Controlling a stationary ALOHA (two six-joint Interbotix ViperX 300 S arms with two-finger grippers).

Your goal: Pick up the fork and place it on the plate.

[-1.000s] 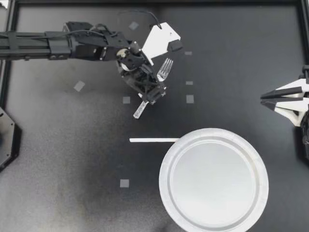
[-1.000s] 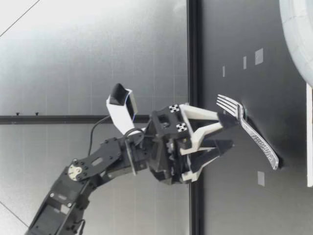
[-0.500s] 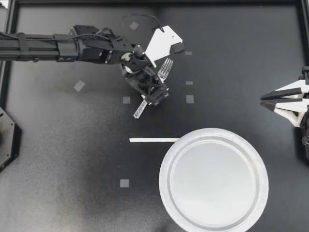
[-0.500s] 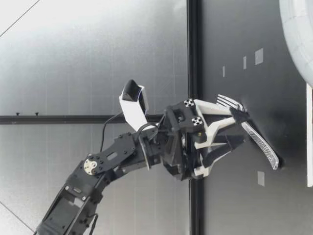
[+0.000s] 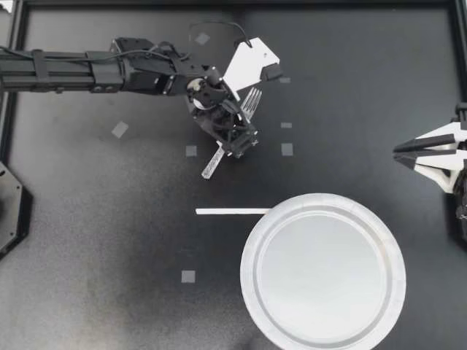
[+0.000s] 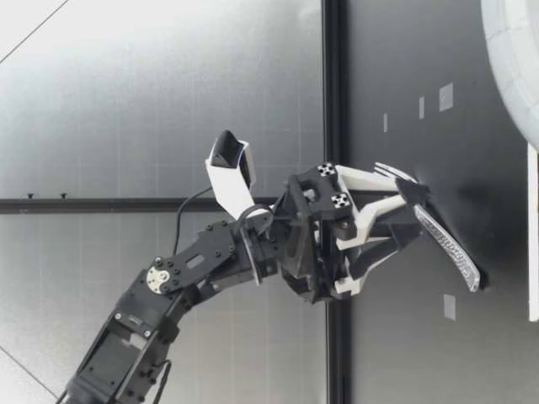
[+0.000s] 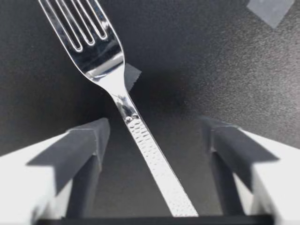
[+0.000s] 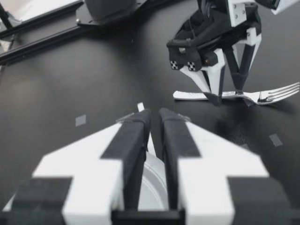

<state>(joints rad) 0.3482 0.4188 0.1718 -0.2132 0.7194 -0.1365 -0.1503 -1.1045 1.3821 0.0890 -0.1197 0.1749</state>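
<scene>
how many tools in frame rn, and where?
2. My left tool straddles the fork, fingers open on both sides of its handle. My right tool is far off to my right, partly open and holding nothing. None hidden.

No readable text anywhere

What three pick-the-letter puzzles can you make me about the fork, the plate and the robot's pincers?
1. What colour is the plate? A white; B red; C blue.
2. How is my right pincer? A wide open; B partly open and empty; C shut on a spoon.
3. Where is the fork? A on the plate; B on the table, between my left pincer's fingers; C in my right pincer.
Answers: 1 A, it looks white from above. 2 B, its fingers are partly open with nothing between them. 3 B, the left wrist view shows the handle between spread fingers, with gaps either side.
</scene>
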